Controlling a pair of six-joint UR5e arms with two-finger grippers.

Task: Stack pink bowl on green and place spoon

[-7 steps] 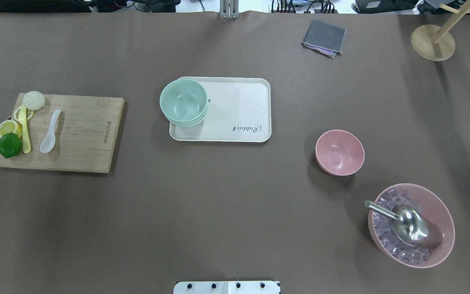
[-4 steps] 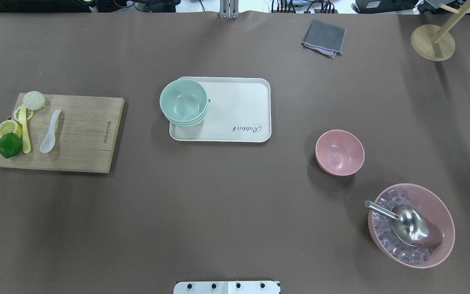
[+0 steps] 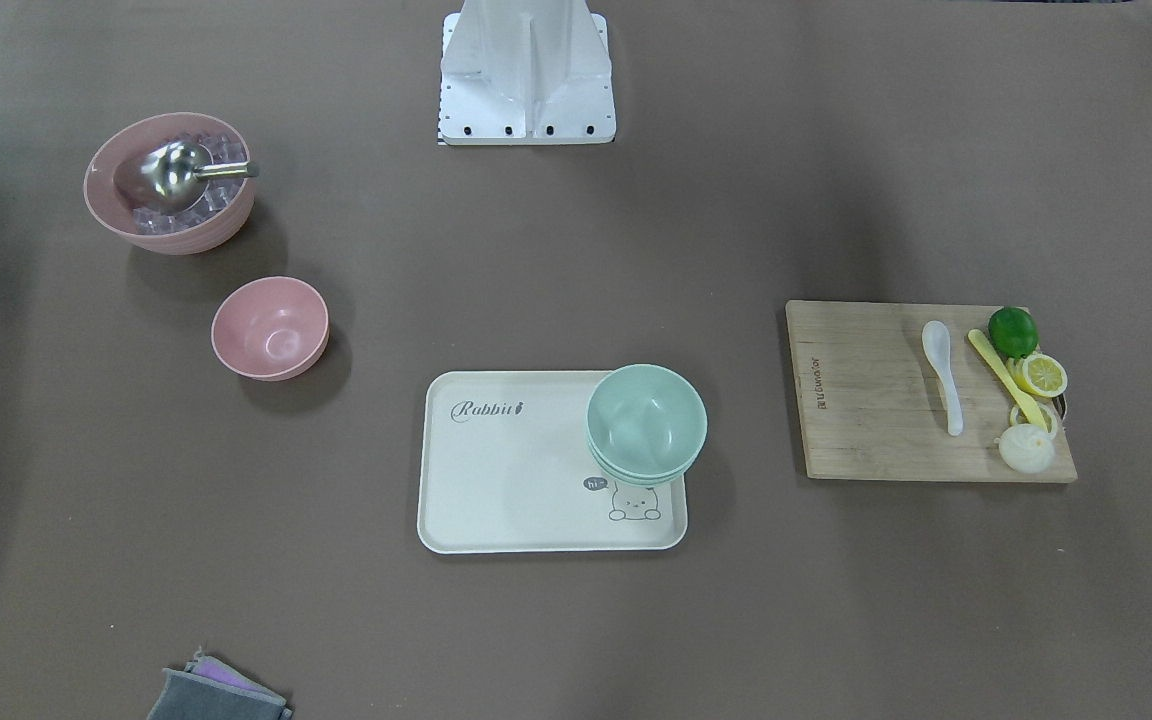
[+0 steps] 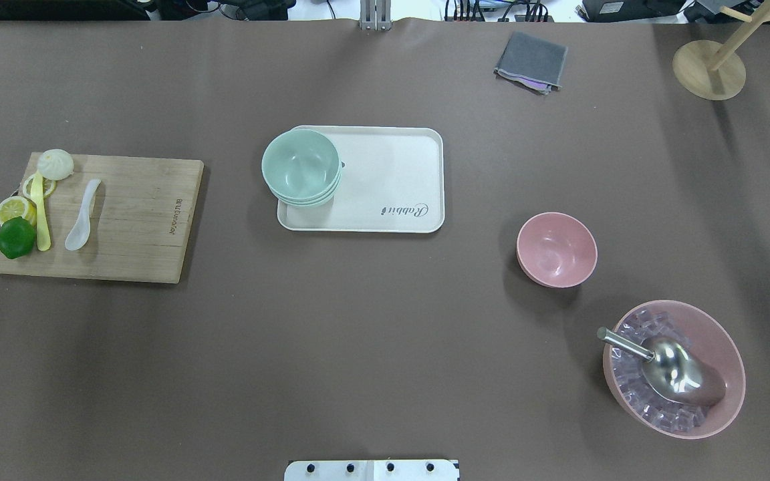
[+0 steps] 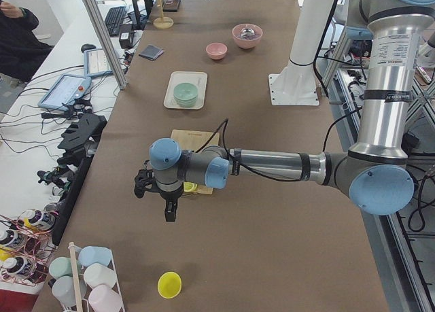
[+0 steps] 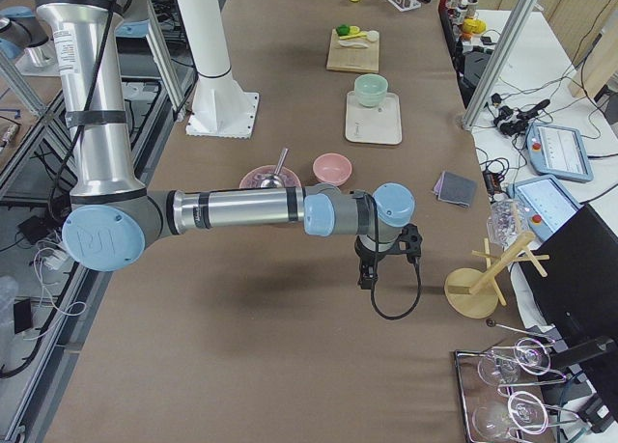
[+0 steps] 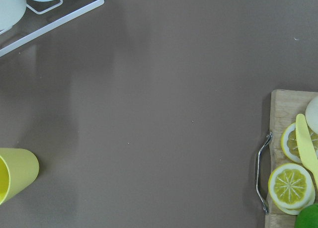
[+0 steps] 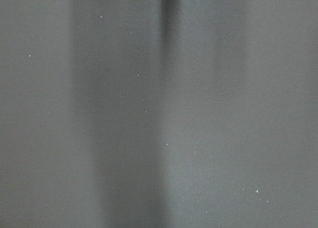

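Note:
The small pink bowl (image 4: 557, 249) stands upright and empty on the table, right of centre; it also shows in the front view (image 3: 270, 328). The mint-green bowls (image 4: 301, 166) sit nested on the left end of the cream tray (image 4: 392, 174). The white spoon (image 4: 82, 217) lies on the wooden cutting board (image 4: 138, 220) at the left. Neither gripper shows in the overhead or front views. The left gripper (image 5: 168, 213) hangs past the board's outer end. The right gripper (image 6: 367, 279) hangs beyond the pink bowl. I cannot tell whether either is open or shut.
A larger ribbed pink bowl (image 4: 719, 347) with ice cubes and a metal scoop (image 4: 666, 364) stands near right. A lime (image 4: 15, 237), lemon slices and a yellow utensil (image 4: 41, 214) share the board. A grey cloth (image 4: 531, 60) and wooden stand (image 4: 709, 67) lie far right. A yellow cup (image 5: 169, 284) lies beyond the board.

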